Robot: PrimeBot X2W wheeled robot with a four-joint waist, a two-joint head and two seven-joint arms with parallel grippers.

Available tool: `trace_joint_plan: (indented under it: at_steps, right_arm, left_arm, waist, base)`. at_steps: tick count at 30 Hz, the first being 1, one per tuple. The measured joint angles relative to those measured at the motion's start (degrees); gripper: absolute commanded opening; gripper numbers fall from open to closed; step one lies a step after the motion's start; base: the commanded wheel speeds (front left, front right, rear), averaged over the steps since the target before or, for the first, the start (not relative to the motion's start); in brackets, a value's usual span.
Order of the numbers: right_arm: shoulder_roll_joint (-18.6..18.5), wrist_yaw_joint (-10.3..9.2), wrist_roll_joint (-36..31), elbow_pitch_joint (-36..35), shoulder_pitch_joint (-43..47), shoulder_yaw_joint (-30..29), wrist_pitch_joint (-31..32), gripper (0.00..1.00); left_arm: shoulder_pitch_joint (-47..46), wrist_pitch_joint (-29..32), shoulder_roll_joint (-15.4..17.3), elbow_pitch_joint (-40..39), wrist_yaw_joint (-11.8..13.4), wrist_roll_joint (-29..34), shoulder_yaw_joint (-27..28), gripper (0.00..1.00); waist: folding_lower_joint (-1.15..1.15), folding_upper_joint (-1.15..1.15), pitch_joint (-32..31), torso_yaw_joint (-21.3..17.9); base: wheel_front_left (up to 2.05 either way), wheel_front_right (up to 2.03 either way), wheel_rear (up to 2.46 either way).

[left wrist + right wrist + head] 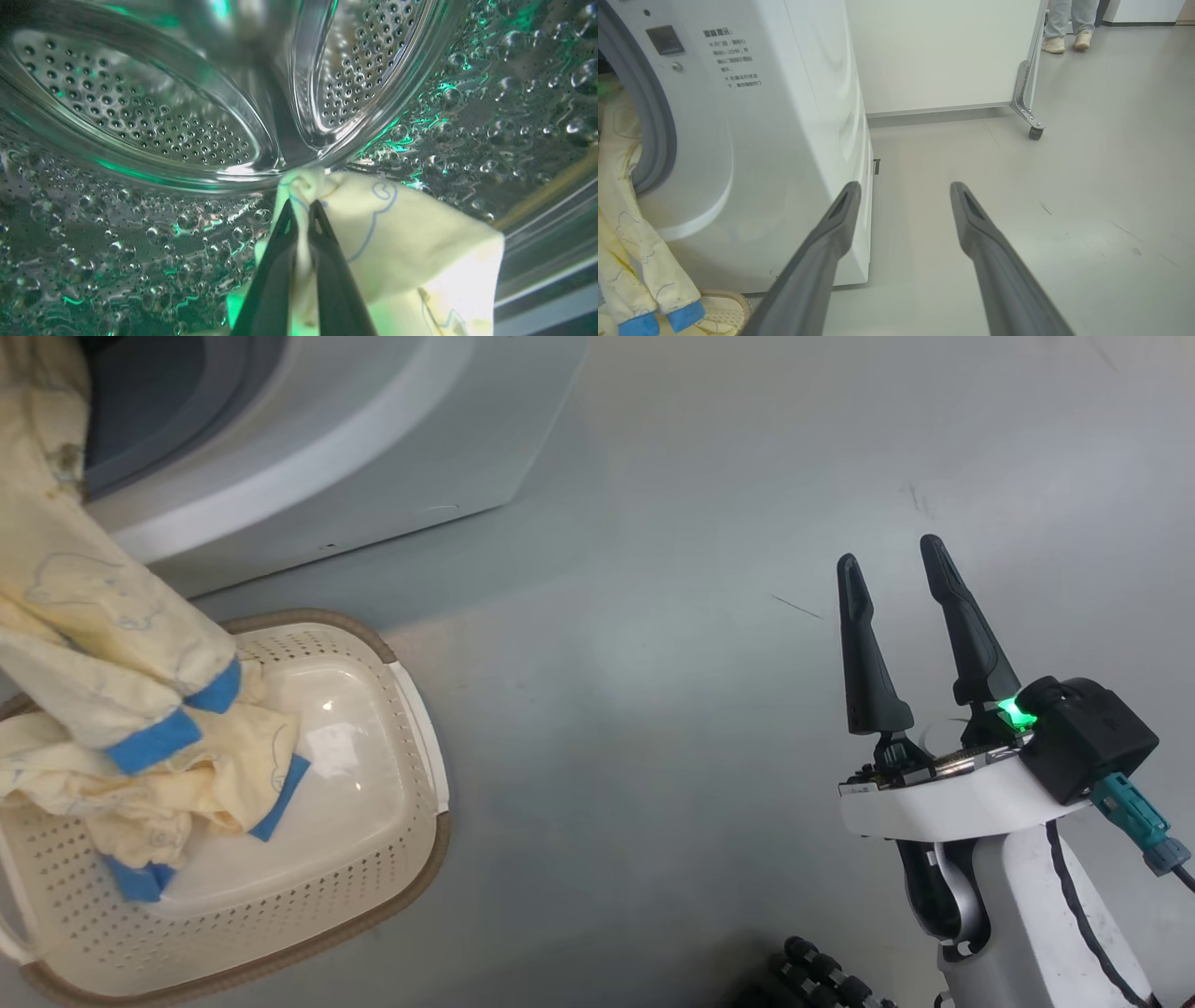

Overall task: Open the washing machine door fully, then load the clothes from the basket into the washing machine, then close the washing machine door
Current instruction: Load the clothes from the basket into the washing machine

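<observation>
Pinched between the two dark fingers of the left gripper (302,209) is a fold of the clothes (411,242), pale yellow with thin blue line prints. The jaws are clenched on it inside the perforated steel drum (140,116). Outward, the fabric trails over the grey gasket (663,121) of the washing machine (784,140) and down into the basket (415,709). Well to the right, the right gripper (889,553) hangs spread wide and empty above the floor (653,709).

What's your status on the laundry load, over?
Left hand shut on a yellow garment, inside the drum. Right hand open, empty, above the floor. Sleeves hang over the gasket into the basket.
</observation>
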Motion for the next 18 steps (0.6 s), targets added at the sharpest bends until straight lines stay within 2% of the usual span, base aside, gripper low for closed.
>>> trace_joint_plan:
  at_steps: [7,10,15,18]
  right_arm:
    - [0.0,-0.01,0.7,0.1,-0.9,1.2,0.0,1.00]
    - [0.0,0.00,1.5,0.2,-1.9,1.8,0.0,1.00]
    - [0.0,0.01,2.1,0.1,-2.8,2.7,0.0,1.00]
    - [0.0,-0.01,2.4,0.1,-2.8,2.7,0.0,1.00]
  left_arm:
    - [-8.4,-5.9,2.4,-1.7,0.9,3.2,2.0,0.00]
    - [-12.1,-9.4,3.6,-2.9,2.9,4.8,3.5,0.00]
    - [-16.8,-16.5,3.7,-3.3,6.7,7.0,5.8,0.00]
    - [-18.7,-18.8,3.5,-3.1,7.4,7.7,5.8,0.00]
  waist:
    - [0.00,0.00,3.3,-2.7]
    - [0.00,0.00,4.4,-3.7]
    - [0.00,0.00,6.0,-5.1]
    - [-0.01,0.00,7.0,-5.7]
  base:
    - [0.00,0.00,0.00]
    - [0.00,0.00,0.00]
    - [0.00,0.00,0.00]
    - [0.00,0.00,0.00]
